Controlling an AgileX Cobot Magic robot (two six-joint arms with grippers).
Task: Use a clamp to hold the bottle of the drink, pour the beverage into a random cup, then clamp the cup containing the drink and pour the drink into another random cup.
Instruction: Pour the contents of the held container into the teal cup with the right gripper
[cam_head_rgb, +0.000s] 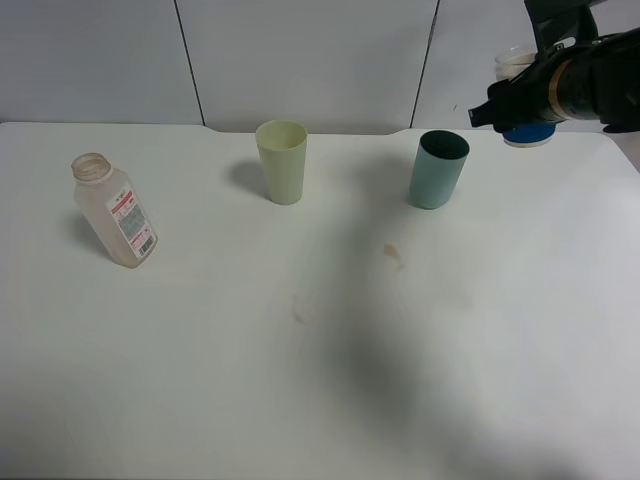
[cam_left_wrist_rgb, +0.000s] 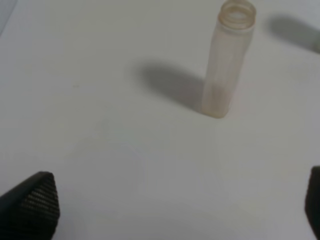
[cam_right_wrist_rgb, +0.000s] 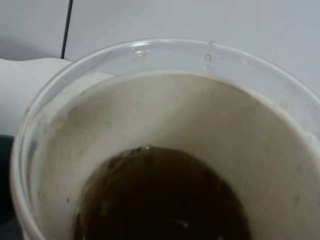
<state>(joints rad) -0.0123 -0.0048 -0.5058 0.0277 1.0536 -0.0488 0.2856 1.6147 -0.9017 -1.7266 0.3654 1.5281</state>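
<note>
right claw (cam_head_rgb: 520, 108) clenched on blue-banded cup (cam_head_rgb: 527, 134), held above worktop (cam_head_rgb: 300, 400) | beverage (cam_right_wrist_rgb: 160, 200) inside | teal tumbler (cam_head_rgb: 438, 170) near, below claw | cup likely light, rigid: grip on handle | left claw (cam_left_wrist_rgb: 172, 210) released, bottle (cam_left_wrist_rgb: 225, 65) ahead, apart

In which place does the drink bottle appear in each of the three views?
Exterior high: the bottle stands at the left of the white table.
Left wrist: it stands ahead of the open left gripper.
Right wrist: not in it; a cup of brown drink fills the picture.
Shared landmark: the white table.
</note>
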